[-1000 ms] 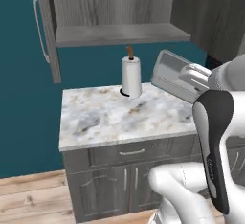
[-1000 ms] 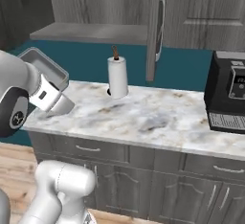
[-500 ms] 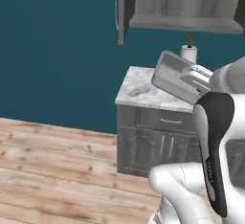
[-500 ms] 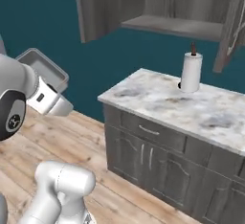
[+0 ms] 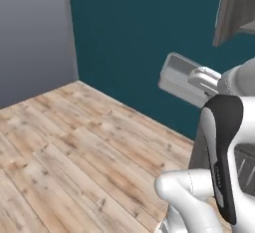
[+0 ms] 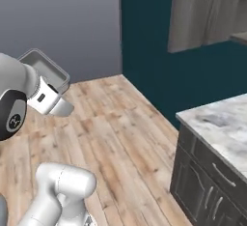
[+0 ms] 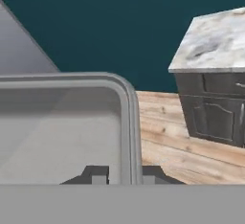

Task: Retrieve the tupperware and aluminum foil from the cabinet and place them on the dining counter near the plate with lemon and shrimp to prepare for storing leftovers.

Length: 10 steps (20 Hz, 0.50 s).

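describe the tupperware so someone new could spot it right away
Start at the white robot arm above the wood floor, in front of the teal wall. At its end, the gripper pinches the tupperware by one wall. It is a clear, shallow rectangular container with rounded corners.

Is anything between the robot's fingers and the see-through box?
No. The gripper is shut on the tupperware, one finger on each side of its rim, and holds it above the wooden floor.

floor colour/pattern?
Light brown wood planks, clearest in the left base view.
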{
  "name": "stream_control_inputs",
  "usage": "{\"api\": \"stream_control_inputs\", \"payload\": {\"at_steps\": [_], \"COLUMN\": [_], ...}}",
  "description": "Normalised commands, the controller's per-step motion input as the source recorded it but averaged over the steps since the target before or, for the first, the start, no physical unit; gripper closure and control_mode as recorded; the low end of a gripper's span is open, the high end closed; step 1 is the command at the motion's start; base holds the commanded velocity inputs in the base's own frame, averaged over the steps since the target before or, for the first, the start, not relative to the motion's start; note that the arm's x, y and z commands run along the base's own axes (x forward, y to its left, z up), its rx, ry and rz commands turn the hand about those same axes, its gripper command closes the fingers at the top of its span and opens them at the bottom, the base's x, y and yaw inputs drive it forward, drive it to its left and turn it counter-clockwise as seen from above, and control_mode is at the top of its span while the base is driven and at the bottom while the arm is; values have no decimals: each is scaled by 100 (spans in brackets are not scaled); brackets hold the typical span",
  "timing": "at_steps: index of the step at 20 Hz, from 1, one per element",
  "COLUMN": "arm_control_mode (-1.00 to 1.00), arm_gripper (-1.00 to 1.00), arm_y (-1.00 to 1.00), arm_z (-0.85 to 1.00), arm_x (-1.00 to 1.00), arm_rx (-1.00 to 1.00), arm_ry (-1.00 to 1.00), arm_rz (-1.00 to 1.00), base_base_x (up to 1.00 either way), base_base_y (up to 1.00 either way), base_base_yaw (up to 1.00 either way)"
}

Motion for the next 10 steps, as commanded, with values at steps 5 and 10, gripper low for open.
{"api": "stream_control_inputs", "payload": {"at_steps": [5, 10], "arm_control_mode": [100, 100], "arm_gripper": [100, 100], "arm_y": [0, 0], "arm_z": [0, 0], "arm_x": [0, 0], "arm_rx": [0, 0], "arm_ry": [0, 0], "arm_rz": [0, 0], "base_base_x": [50, 90], "base_base_y": [0, 0], "base_base_yaw": [76, 75]}}
